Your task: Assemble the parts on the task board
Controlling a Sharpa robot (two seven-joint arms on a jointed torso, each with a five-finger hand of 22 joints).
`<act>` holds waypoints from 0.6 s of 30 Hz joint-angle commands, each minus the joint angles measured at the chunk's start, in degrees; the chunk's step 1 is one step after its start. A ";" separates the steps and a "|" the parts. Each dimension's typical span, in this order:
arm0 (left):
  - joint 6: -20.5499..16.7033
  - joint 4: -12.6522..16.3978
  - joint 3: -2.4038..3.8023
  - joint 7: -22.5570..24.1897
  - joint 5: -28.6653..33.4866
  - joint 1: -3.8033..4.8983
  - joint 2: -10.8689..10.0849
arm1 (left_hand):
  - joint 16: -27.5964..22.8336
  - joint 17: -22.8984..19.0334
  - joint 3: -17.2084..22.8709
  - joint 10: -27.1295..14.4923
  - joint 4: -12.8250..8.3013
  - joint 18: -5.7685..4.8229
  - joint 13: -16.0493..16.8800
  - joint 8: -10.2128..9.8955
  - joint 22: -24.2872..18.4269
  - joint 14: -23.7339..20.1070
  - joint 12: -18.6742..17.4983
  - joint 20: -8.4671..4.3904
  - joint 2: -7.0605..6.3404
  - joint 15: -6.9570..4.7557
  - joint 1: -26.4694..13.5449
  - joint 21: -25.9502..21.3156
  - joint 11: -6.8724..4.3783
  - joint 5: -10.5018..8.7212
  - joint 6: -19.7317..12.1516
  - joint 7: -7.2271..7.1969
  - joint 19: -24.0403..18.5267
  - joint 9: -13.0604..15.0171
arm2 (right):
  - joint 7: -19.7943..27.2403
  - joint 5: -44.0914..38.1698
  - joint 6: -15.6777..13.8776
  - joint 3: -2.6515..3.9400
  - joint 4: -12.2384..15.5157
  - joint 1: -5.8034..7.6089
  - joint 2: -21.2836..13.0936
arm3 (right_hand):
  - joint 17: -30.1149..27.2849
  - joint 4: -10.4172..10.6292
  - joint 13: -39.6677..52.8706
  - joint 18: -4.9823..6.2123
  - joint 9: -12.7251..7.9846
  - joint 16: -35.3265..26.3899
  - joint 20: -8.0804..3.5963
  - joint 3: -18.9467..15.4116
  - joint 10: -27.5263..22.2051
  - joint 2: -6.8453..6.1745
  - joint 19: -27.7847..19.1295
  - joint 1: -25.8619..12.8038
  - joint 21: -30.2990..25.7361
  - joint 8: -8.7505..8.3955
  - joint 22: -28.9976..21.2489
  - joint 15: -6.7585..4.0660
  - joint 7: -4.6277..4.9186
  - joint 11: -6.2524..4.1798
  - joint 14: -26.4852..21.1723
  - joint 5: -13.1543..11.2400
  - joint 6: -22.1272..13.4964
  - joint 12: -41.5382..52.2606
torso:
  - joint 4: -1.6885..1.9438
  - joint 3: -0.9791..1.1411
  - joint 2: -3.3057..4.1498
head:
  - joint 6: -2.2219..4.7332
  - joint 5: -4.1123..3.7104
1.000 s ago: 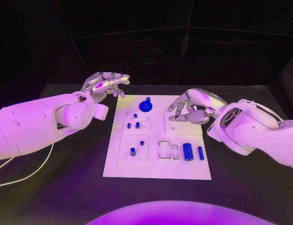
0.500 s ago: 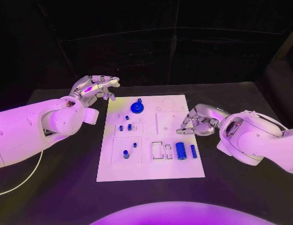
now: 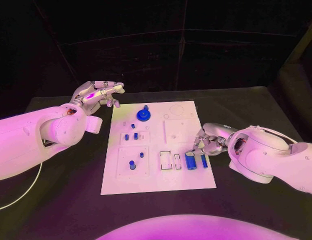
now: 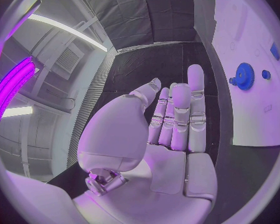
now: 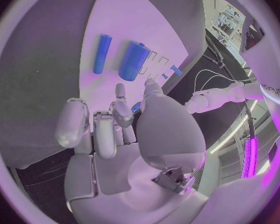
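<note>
Nearest me, the right hand point(image 3: 208, 143) hung empty, fingers loosely curled, beside two cylinders point(image 3: 190, 161) on the board point(image 3: 157, 182), which a careless reach might roll; farther off, the left hand point(image 3: 97, 93) hovered open.

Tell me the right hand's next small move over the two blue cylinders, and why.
Probably lower the right hand a little and close its fingers on the thick blue cylinder. The hand hovers open just above it, holding nothing, and the cylinder lies loose on the task board beside the thin blue cylinder. The left hand is off the board, also holding nothing.
</note>
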 commanded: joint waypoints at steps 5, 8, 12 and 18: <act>0.72 0.03 0.01 0.14 0.04 0.06 -0.12 | -0.30 -0.03 0.04 -0.47 -0.34 0.31 -0.08 0.22 -0.05 -0.42 0.24 0.15 -0.09 0.06 0.50 -0.25 0.06 -0.07 -0.21 0.07 -0.11 -0.02 | -2.44 -3.27 4.02 0.00 -0.02 -0.15 0.41 | 4.38 -0.06 1.50 -1.07 0.45 0.30 0.03 -0.59 0.39 0.04 0.07 -1.31 0.31 1.06 0.18 -0.25 -0.11 0.07 4.02 -0.41 -0.49 0.95 | 0.07 -0.01 0.04 | -0.21 0.04; 0.76 0.00 0.00 0.14 0.04 0.05 -0.12 | -0.30 -0.03 0.04 -0.47 -0.34 0.31 -0.08 0.22 -0.05 -0.42 0.24 0.15 -0.09 0.06 0.50 -0.25 0.06 -0.07 -0.21 0.07 -0.11 -0.02 | -2.74 -3.44 4.96 0.00 -0.20 -0.23 0.79 | 4.39 -0.05 1.61 -1.07 0.61 0.30 0.02 -0.71 0.34 -0.06 0.05 -1.69 0.35 1.42 0.27 -0.26 -0.15 0.04 4.01 -0.57 -0.56 0.97 | 0.07 -0.01 0.07 | -0.27 0.04; 0.81 -0.02 0.00 0.15 0.04 0.05 -0.08 | -0.30 -0.03 0.04 -0.47 -0.34 0.31 -0.08 0.22 -0.05 -0.42 0.24 0.15 -0.09 0.06 0.50 -0.25 0.06 -0.07 -0.21 0.07 -0.11 -0.02 | -2.97 -3.86 5.71 0.00 -0.45 -0.53 1.26 | 4.36 -0.05 1.62 -1.09 0.69 0.28 0.02 -0.76 0.27 -0.13 0.06 -1.91 0.40 1.63 0.38 -0.27 -0.16 0.03 4.00 -0.67 -0.63 0.93 | 0.05 0.00 0.05 | -0.38 0.15; 0.82 -0.04 -0.02 0.14 0.04 0.05 -0.11 | -0.30 -0.03 0.04 -0.47 -0.34 0.31 -0.08 0.22 -0.05 -0.42 0.24 0.15 -0.09 0.06 0.50 -0.25 0.06 -0.07 -0.21 0.07 -0.11 -0.02 | -3.33 -4.74 6.82 -0.01 -1.09 -1.03 2.04 | 4.33 -0.05 1.66 -1.12 0.76 0.26 0.02 -0.79 0.23 -0.17 0.10 -2.05 0.48 1.77 0.56 -0.27 -0.17 0.03 3.98 -0.74 -0.68 0.92 | 0.12 -0.02 0.07 | -0.49 0.12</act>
